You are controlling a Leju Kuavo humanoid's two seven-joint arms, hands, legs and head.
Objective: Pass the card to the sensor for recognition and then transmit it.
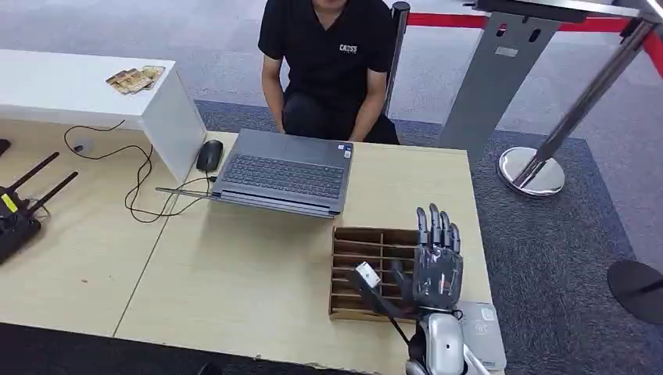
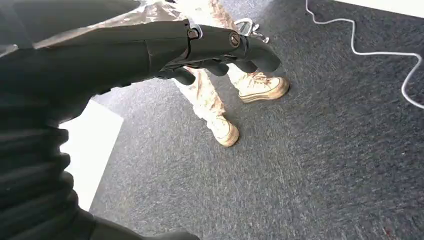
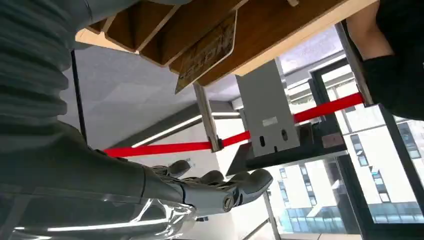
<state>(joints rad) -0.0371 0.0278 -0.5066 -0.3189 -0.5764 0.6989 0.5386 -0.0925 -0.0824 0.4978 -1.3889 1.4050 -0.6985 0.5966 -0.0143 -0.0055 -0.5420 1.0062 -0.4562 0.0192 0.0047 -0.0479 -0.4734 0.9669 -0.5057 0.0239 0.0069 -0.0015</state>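
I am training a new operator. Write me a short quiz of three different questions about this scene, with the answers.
1. True or false: the right hand holds a card.
2. Where is the right hand? A) over the slotted wooden rack B) on the laptop C) at the mouse
3. Fill in: the grey sensor pad lies on the table's ____ corner beside the rack.

Key: 1 false, the fingers are spread and empty. 2 A. 3 near right.

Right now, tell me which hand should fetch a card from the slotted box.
The right hand. It hovers over the wooden slotted box, fingers extended and holding nothing. The left hand hangs beside the body over grey carpet, away from the table.
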